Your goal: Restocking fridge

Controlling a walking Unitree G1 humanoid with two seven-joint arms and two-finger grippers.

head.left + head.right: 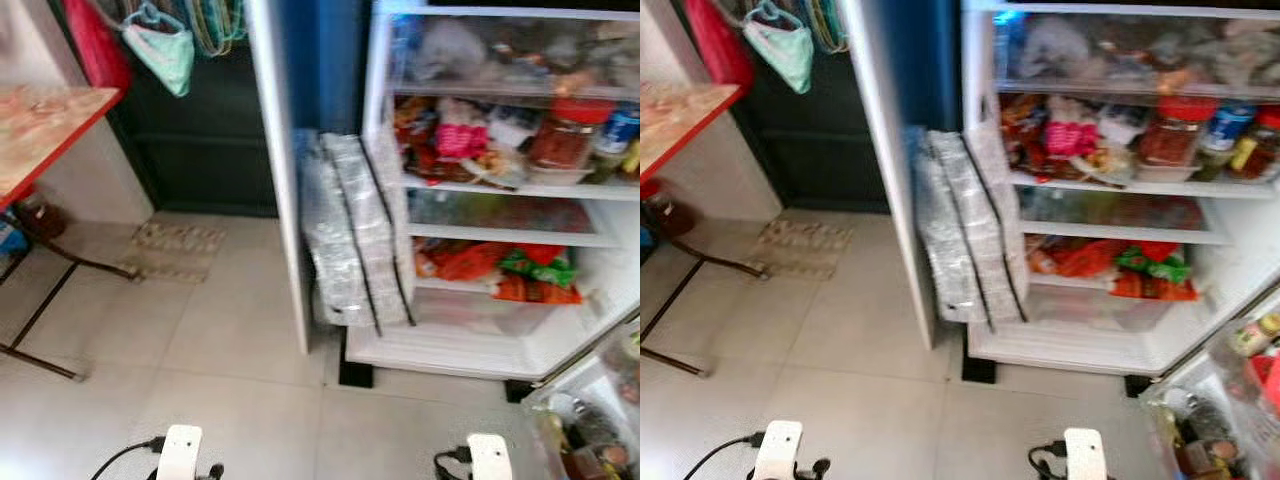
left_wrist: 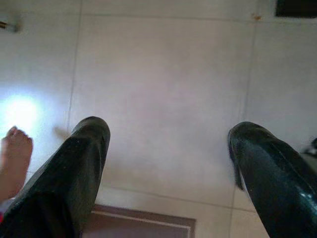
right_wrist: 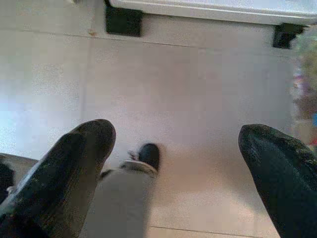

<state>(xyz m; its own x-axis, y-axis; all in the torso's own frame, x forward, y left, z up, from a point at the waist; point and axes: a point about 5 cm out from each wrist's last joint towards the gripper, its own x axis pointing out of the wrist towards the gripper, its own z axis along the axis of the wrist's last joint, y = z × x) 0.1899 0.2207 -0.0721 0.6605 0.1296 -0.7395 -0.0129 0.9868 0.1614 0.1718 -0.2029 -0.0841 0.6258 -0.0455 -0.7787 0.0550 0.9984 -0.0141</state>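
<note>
Fridge [image 1: 480, 345] was seen open ahead, well apart from both grippers. Left gripper [image 2: 168, 153] & right gripper [image 3: 176, 148] were held spread wide over floor tiles [image 2: 163, 74], nothing gripped.

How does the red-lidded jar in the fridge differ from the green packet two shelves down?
The red-lidded jar stands upright on the upper shelf; the green packet lies flat on the lowest shelf. The jar is rigid and clear, showing reddish contents; the packet is soft, crumpled and opaque. Both sit toward the right of the open fridge.
</note>
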